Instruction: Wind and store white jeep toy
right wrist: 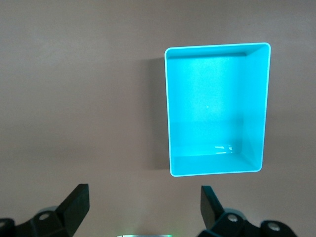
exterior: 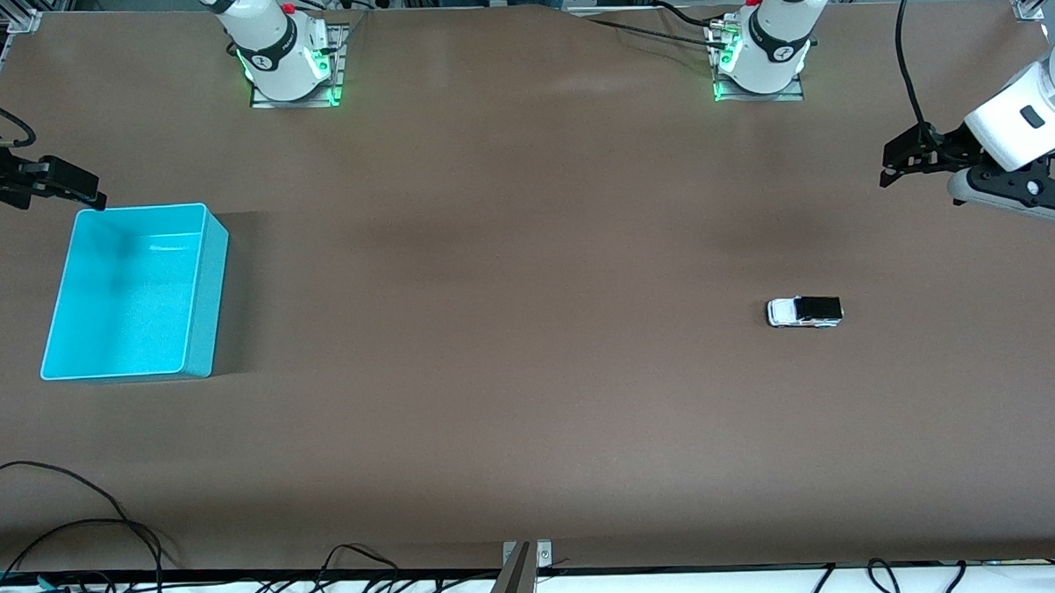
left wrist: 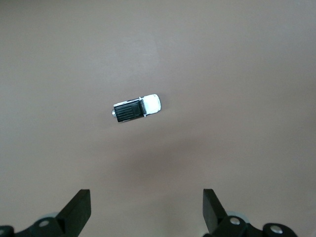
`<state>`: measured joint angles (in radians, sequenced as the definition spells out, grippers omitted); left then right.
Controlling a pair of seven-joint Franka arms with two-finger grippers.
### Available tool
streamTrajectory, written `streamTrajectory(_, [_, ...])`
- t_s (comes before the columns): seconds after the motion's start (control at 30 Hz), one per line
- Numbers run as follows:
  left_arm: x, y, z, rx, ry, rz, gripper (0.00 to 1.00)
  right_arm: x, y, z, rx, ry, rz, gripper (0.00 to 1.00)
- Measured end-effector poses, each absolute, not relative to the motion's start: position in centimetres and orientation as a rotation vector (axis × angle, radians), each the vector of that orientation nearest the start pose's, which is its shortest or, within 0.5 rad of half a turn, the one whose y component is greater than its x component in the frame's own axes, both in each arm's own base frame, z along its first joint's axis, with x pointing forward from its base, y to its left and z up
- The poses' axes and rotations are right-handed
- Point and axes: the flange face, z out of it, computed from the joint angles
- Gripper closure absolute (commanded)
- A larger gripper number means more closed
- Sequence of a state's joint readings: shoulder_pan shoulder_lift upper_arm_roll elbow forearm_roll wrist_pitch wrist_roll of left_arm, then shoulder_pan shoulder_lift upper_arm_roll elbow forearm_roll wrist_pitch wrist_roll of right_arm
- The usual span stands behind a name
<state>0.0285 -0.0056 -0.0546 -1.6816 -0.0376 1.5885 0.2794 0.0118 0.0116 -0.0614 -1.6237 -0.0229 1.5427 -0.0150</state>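
Toward the left arm's end, white jeep toy (exterior: 804,311) sits alone.

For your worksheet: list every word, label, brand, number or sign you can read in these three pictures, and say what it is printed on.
No readable text in any of the three views.
White jeep toy: no lettering shows.
Cyan bin: plain walls, no label.
Arm bases: each bears a small round dark mark, too small to read.
Left claw and right claw: open, unmarked, each held above the table.
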Motion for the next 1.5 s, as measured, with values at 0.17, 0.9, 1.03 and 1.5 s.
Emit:
streamTrajectory(0.17, [55.3,-1.8,56.5,-3.130,0.643,0.172,0.00,55.2,-3.0,59.1,-3.158,0.054,0.147,0.00])
streamTrajectory(0.9, [57.3,-1.7,49.0,-2.864,1.402,0.272,0.00,55.2,-3.0,59.1,-3.158,0.055,0.147,0.00])
streamTrajectory(1.03, [57.3,-2.1,46.0,-2.796,1.521,0.236,0.00,55.2,-3.0,59.1,-3.158,0.055,0.147,0.00])
streamTrajectory(1.5, [57.9,-1.3,35.5,-2.479,1.984,0.164,0.00,55.2,-3.0,59.1,-3.158,0.055,0.147,0.00])
